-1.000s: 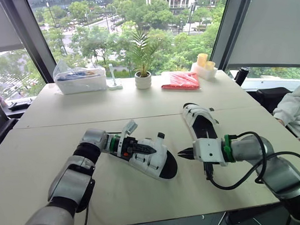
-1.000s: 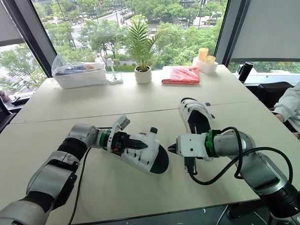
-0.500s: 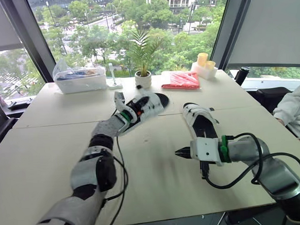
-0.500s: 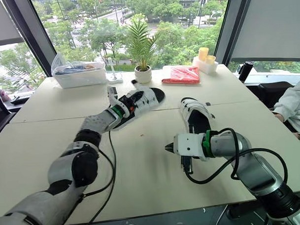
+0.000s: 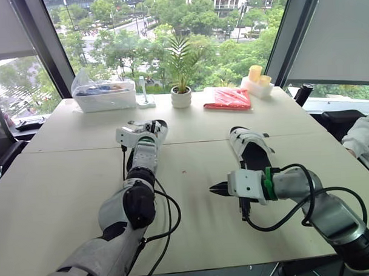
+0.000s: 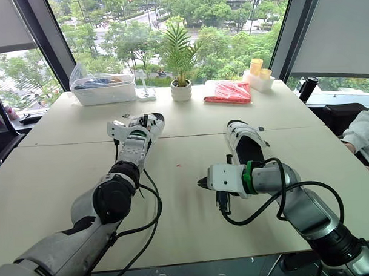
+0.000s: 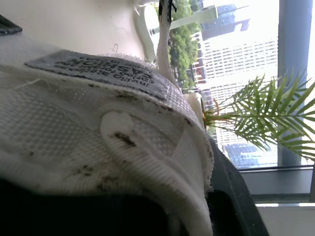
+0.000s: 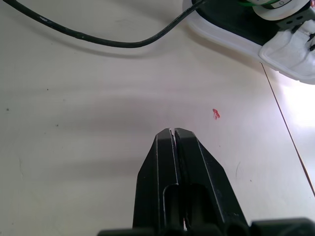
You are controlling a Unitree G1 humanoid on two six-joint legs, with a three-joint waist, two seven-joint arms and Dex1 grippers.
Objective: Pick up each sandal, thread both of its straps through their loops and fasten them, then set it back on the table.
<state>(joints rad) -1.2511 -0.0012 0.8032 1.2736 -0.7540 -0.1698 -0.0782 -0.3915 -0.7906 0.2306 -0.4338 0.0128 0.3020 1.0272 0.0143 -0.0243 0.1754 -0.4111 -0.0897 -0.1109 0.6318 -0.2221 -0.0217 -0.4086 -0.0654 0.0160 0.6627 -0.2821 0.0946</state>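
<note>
Head eyes share the table [image 5: 53, 191] from above; wrist cameras look close-up.

Two white-strapped black-soled sandals are showing: one sandal [image 5: 152, 128], another sandal [image 5: 248, 149]. One potted green palm [image 5: 182, 97], one clear plastic tub [image 5: 104, 97], one red flat packet [image 5: 227, 98] and two yellow cylinders [image 5: 255, 73] are sitting alongside.

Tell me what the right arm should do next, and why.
Probably open the right gripper and bring it toward the sandal that the left gripper holds. The right gripper is shut and hovers over the table, holding nothing, and threading the straps likely needs a second gripper. The other sandal can wait on the table.
</note>
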